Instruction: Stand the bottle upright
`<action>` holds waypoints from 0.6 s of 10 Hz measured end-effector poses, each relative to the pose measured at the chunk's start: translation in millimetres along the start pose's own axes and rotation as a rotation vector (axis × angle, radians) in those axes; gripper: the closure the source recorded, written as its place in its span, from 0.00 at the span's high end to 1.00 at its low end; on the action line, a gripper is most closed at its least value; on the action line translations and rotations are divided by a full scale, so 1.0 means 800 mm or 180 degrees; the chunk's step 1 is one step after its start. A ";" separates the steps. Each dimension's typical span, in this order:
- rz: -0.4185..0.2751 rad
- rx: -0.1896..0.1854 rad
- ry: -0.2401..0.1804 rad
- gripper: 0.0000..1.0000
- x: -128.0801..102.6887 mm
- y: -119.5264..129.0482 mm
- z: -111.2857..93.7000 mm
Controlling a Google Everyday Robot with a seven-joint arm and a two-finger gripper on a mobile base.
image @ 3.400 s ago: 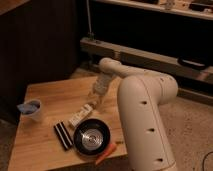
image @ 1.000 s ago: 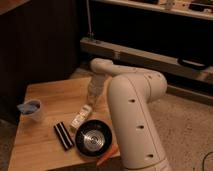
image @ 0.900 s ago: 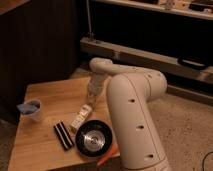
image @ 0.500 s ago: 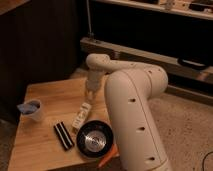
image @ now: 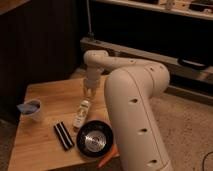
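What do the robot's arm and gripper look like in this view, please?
The arm is a thick, cream-white tube of rounded segments with small dark oval recesses along its side. It tapers to a small pale gripper, holding the bottle over the wooden table. No cables show on the arm.

One table [image: 50, 97] carries five things, one of each kind: one bottle [image: 81, 114] held tilted near the middle, one striped block [image: 63, 135] toward the front edge, one black pan [image: 95, 139] at the front right corner, one orange stick [image: 107, 158] at the front edge beside the pan, and one whitish cup [image: 31, 109] by the left edge. There is one arm [image: 135, 105] with one gripper [image: 90, 91], its two fingers closed on the bottle, above the table toward the back edge, at the bottle's far end.
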 end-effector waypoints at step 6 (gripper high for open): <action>-0.0155 -0.0009 -0.0208 0.34 0.004 0.010 -0.033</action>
